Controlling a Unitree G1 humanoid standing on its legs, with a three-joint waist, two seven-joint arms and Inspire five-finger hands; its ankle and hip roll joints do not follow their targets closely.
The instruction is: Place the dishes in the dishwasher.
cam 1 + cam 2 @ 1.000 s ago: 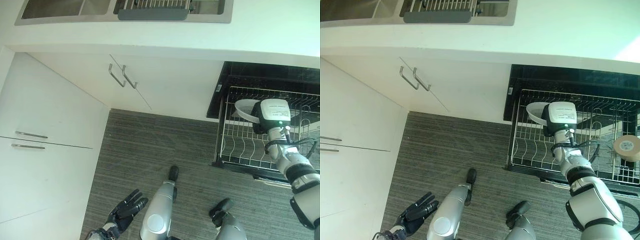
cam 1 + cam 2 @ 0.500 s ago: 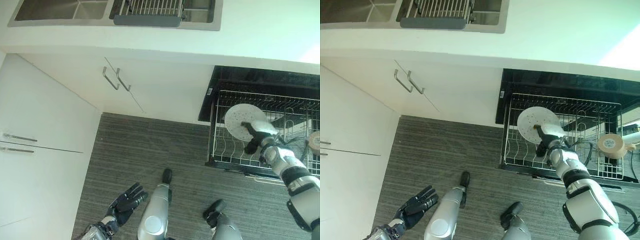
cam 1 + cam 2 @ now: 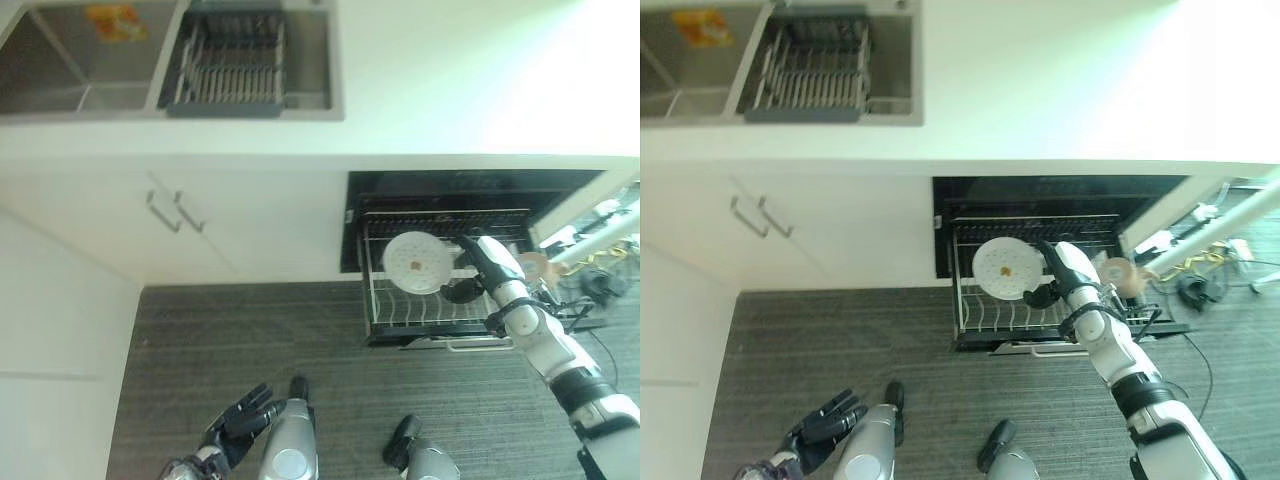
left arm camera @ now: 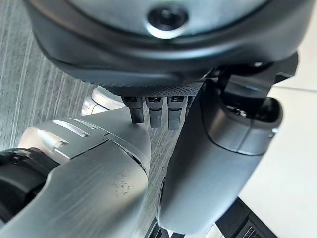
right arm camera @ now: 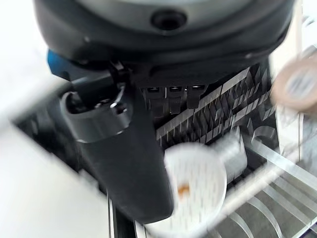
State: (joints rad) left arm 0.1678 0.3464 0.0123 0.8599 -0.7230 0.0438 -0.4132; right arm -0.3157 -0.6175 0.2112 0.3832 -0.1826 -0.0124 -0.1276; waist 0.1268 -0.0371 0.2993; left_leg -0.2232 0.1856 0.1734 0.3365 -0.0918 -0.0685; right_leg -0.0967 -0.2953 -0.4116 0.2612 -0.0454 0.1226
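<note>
My right hand (image 3: pixel 478 268) reaches out, open beside a white plate (image 3: pixel 417 262) in the rack (image 3: pixel 440 305); left hand (image 3: pixel 238 422) hangs spread.

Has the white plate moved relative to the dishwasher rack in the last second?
Yes. The right hand has tipped the white plate down from standing nearly on edge, so its face now shows, resting in the dishwasher rack's left side.

**Surfaces and finishes**

The plate (image 3: pixel 417 262) looks smooth, matt white. The rack (image 3: pixel 440 305) is thin, shiny metal wire. The counter (image 3: pixel 470 90) is smooth and pale; the sink (image 3: pixel 60 85) is dull brushed metal. The cabinets (image 3: pixel 260 225) are matt white with metal handles (image 3: pixel 175 212). The floor (image 3: pixel 200 350) is streaked grey, wood-grained.
</note>
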